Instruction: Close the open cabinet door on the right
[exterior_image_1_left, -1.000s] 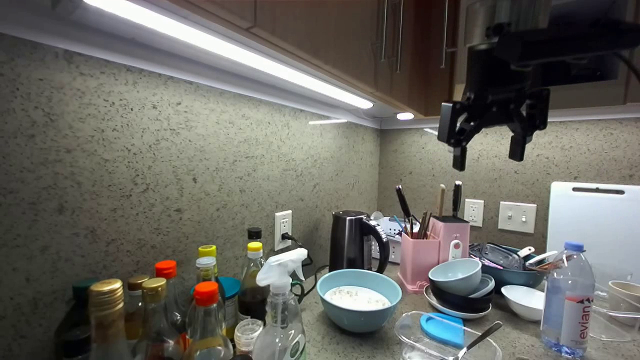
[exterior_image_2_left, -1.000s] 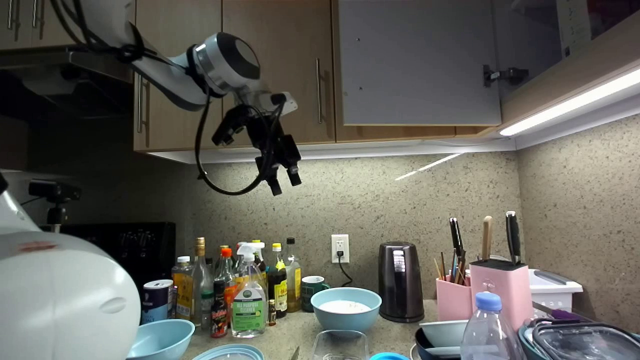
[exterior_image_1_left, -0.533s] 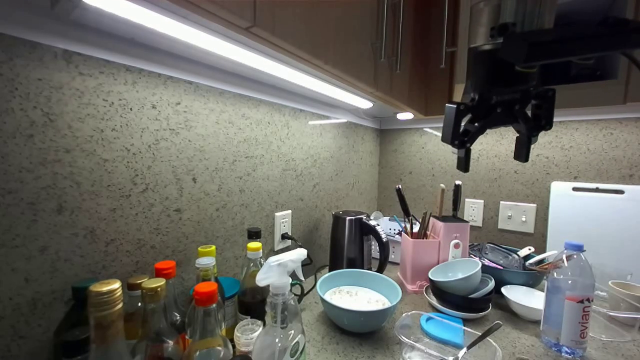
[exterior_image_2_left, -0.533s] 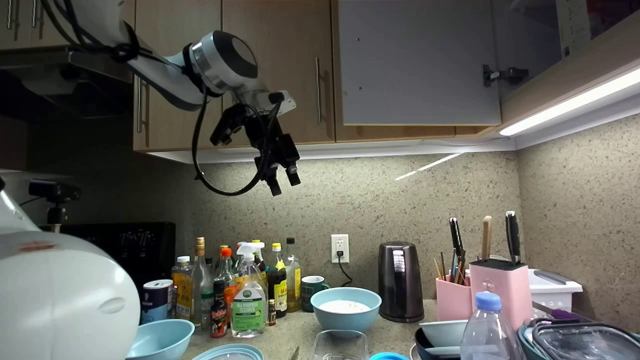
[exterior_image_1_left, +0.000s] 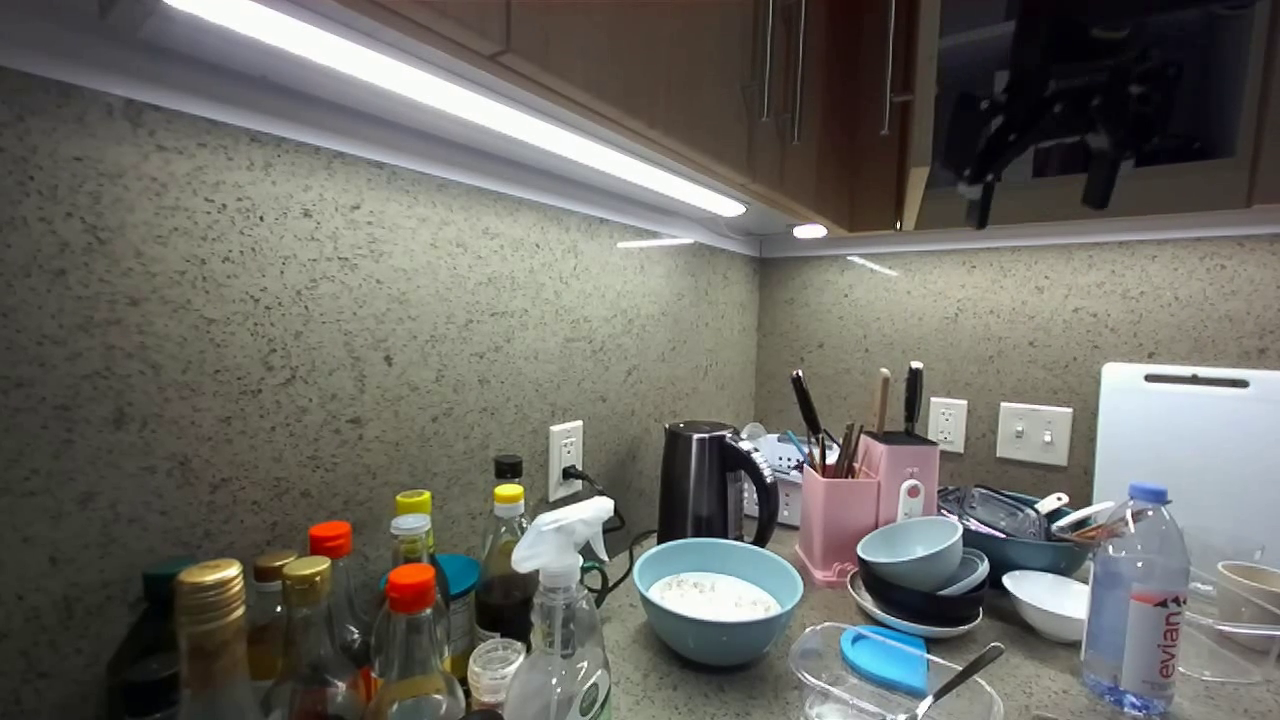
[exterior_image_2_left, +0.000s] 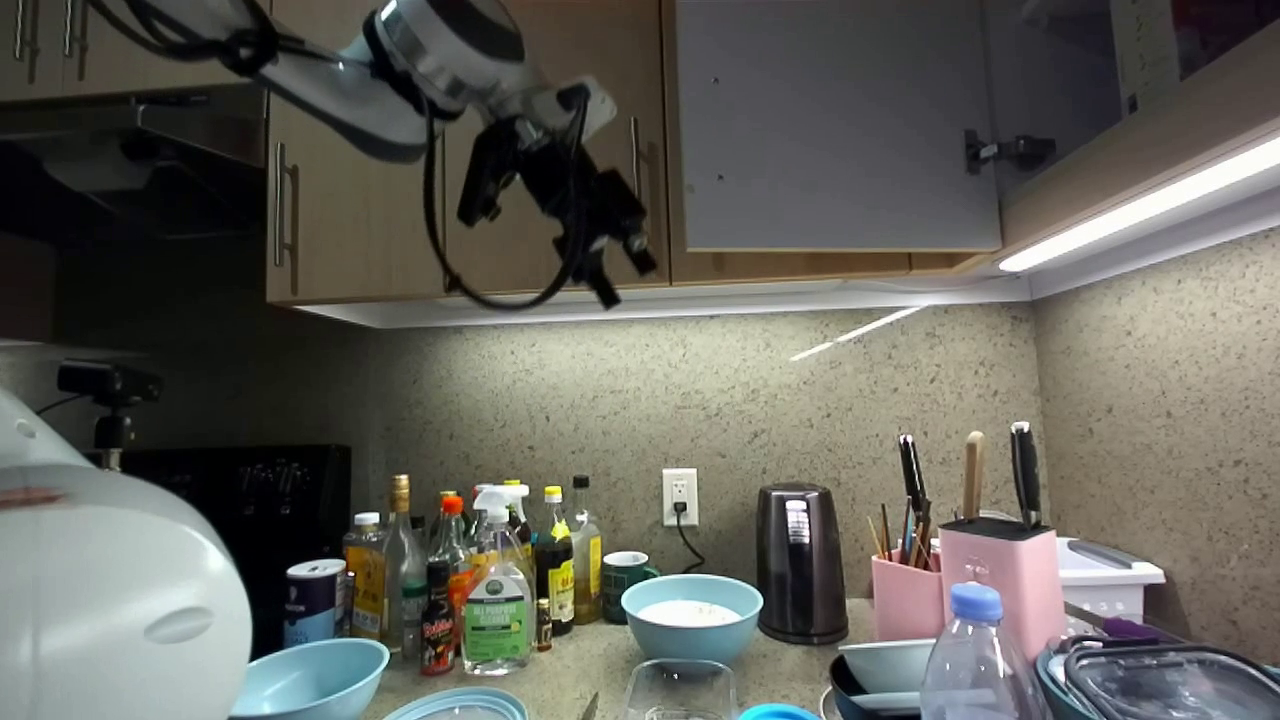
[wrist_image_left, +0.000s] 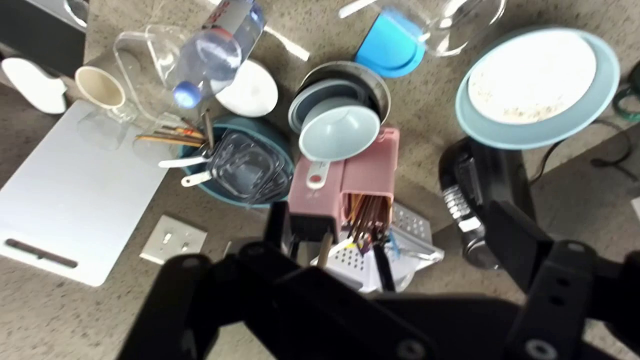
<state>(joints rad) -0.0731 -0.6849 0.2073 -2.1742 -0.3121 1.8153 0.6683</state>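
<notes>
Hanging empty, spread wide, the tool (exterior_image_2_left: 625, 281) is left of the open upper cabinet door (exterior_image_2_left: 838, 125) in an exterior view (its hinge (exterior_image_2_left: 1026, 151) is far right), so it should probably reach right and push from behind.

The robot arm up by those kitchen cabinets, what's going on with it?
The robot arm seems to be there to shut the open cabinet door, whose grey inside faces out in an exterior view. Its gripper is open and holds nothing. It hangs above the counter, clear of the cabinet door.
</notes>
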